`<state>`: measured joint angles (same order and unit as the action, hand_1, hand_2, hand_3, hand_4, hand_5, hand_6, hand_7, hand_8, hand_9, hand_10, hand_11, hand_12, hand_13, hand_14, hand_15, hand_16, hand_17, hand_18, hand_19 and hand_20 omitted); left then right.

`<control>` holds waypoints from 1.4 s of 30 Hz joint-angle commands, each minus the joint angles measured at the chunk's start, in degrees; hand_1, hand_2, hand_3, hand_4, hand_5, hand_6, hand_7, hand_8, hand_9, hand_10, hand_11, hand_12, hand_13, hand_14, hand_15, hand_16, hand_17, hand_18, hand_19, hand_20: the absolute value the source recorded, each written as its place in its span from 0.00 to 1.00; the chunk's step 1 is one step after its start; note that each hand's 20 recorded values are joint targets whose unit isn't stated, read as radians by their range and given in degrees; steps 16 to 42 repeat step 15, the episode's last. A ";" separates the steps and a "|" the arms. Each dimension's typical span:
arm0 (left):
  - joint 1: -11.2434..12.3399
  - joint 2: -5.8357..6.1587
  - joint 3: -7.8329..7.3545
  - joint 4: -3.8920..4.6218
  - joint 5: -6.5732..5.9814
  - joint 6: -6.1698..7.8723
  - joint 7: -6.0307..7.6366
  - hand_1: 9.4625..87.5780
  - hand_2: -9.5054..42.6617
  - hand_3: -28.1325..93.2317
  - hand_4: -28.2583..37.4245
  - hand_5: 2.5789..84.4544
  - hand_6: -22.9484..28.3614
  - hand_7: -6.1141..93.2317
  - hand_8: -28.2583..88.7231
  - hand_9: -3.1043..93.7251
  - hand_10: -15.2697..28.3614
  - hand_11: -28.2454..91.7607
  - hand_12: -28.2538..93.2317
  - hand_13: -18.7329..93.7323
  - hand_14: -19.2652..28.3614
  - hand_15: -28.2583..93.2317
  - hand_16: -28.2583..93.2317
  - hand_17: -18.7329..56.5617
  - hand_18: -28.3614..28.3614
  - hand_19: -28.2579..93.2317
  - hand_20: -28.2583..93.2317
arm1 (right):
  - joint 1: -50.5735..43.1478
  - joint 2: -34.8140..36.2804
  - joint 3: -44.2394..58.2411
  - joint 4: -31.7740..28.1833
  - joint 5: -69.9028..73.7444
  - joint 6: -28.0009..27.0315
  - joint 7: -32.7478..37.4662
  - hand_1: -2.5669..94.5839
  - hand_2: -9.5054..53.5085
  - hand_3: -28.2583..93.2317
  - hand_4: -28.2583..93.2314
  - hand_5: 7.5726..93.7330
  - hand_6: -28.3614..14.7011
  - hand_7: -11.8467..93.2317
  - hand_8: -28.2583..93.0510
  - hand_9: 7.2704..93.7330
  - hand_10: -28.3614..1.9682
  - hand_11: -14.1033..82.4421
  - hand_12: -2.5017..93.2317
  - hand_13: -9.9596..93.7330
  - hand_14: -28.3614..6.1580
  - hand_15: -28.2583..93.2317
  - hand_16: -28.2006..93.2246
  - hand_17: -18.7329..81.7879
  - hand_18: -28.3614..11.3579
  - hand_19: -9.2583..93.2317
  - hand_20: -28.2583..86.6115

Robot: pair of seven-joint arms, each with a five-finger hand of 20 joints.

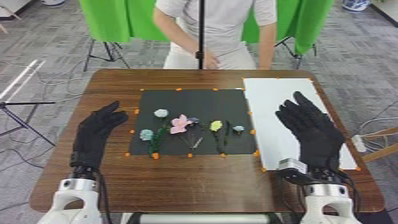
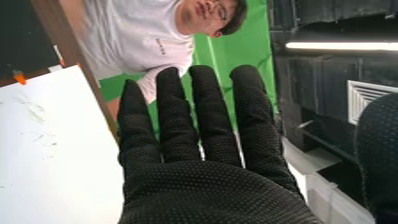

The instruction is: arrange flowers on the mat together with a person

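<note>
"Where are the flowers?"

"All on the rectangular black mat (image 1: 182,97), which lies flat on the brown wooden counter (image 1: 204,195). A round, pale blue-white flower (image 1: 161,113) sits toward the far left of it. Nearer the robot, by the left edge, there's a round light-blue flower (image 1: 147,134), with green stems (image 1: 155,142) just beside it."

"And the middle?"

"A pink flower with broad petals (image 1: 179,124), a small grey-blue flower (image 1: 194,120) just to its right, and thin pale stems (image 1: 196,143) on the near side. Further right is a yellow flower (image 1: 216,125), then a small pale-blue flower (image 1: 238,128) close to the right edge."

"What about the white rectangular sheet (image 1: 271,105)?"

"That's on the counter, right of the mat. Small orange tabs (image 1: 252,132) dot the edges of both."

"How is the black-gloved left hand (image 1: 99,131)?"

"Open, fingers loosely extended, holding nothing. It's over the counter, left of the mat. I can't tell whether it touches the wood."

"And the black-gloved right hand (image 1: 313,131)?"

"Wide open and empty too, over the white sheet. In the right wrist view, the right hand (image 2: 213,192) has its fingers straight and slightly spread."
</note>
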<state>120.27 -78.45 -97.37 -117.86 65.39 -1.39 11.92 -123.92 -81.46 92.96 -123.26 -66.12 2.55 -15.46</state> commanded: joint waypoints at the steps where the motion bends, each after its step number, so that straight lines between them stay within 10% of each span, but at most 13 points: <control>1: -0.13 0.09 -0.33 1.04 0.08 -2.58 1.77 0.15 0.21 0.78 0.03 0.54 0.55 0.19 0.20 0.51 0.68 0.40 0.36 0.48 0.81 0.43 0.26 0.26 0.79 0.35 0.38 | 0.71 -0.93 4.08 0.05 -1.42 -11.06 5.01 0.05 0.22 0.89 0.08 0.39 0.68 0.19 0.17 0.40 0.50 0.19 0.15 0.40 0.42 0.31 0.36 0.38 0.32 0.14 0.50; 42: -0.81 0.21 -0.24 1.71 0.41 -3.69 2.83 0.18 0.13 0.77 0.07 0.54 0.55 0.19 0.20 0.51 0.67 0.40 0.36 0.48 0.81 0.42 0.27 0.26 0.78 0.34 0.38 | 2.21 -0.44 3.72 0.89 -1.28 -13.54 6.57 0.05 0.22 0.87 0.10 0.37 0.66 0.15 0.19 0.35 0.48 0.18 0.15 0.37 0.38 0.30 0.37 0.35 0.30 0.16 0.48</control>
